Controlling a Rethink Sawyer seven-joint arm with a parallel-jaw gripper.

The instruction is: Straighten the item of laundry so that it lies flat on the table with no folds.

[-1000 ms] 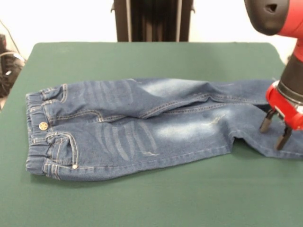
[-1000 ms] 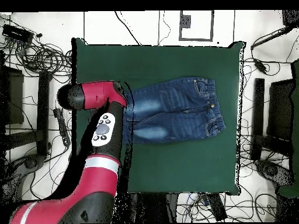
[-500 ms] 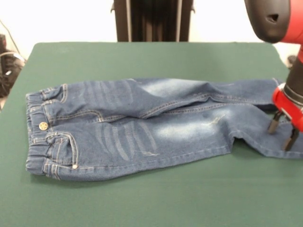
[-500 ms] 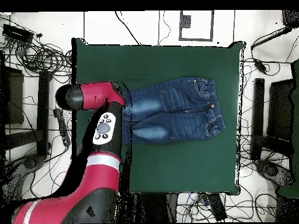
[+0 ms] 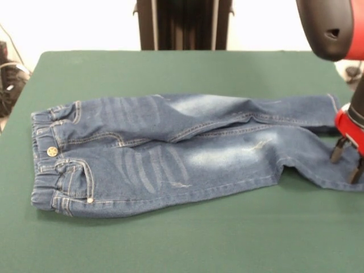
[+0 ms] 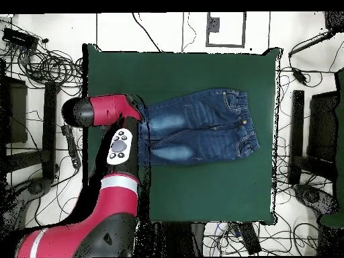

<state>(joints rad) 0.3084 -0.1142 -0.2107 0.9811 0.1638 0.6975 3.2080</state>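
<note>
Open pincer (image 5: 348,163) hovers over jeans (image 5: 170,153) leg ends

Lighting was bright and even, with the backdrop behind the table (image 5: 182,239) washed out to near white in the front view. The jeans (image 5: 170,153) threw only a thin, soft shadow along their near edge, suggesting diffuse light from above. The arm (image 5: 330,25) at the upper right looked slightly soft, while the denim stitching stayed fairly crisp.
</note>
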